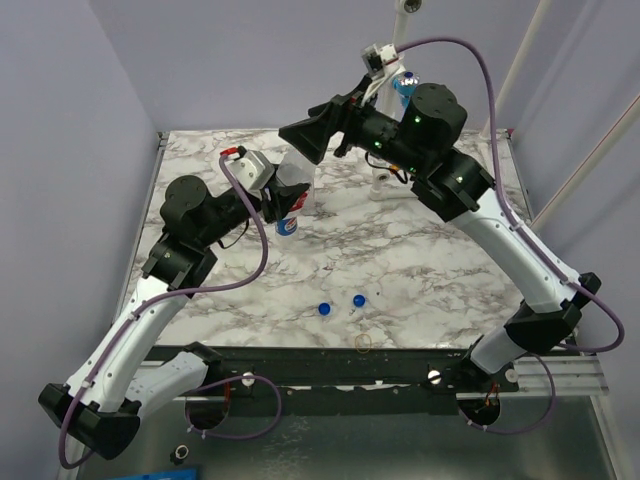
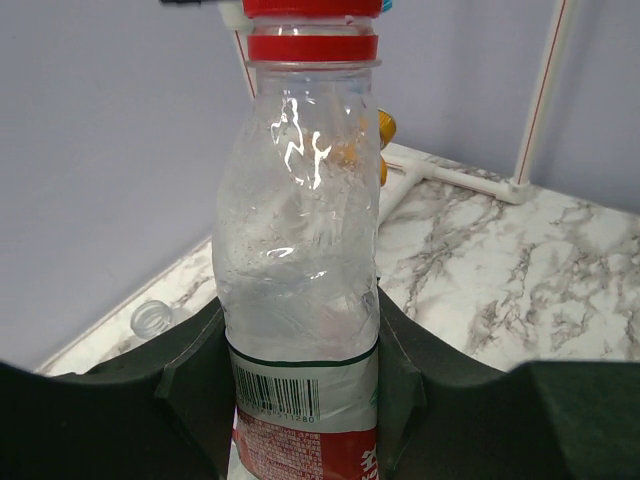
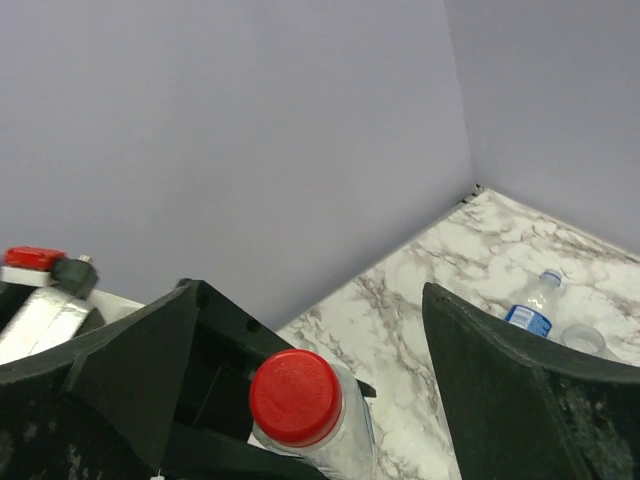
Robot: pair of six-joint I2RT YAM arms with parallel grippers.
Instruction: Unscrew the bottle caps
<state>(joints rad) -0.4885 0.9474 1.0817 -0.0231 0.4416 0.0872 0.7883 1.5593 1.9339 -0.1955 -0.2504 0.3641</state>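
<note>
Left claw clamped; right claw spread wide, overhead.

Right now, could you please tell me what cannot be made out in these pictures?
Left wrist view: the red cap is cut by the top edge, and the label of the red-label bottle by the bottom edge.
Top view: that cap is hidden under the right gripper; the far blue-label bottle is partly behind the left gripper.

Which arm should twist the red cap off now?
Right. The right end effector hangs open over the red cap, a finger either side; the left end effector is clamped on the bottle, steadying it.
</note>
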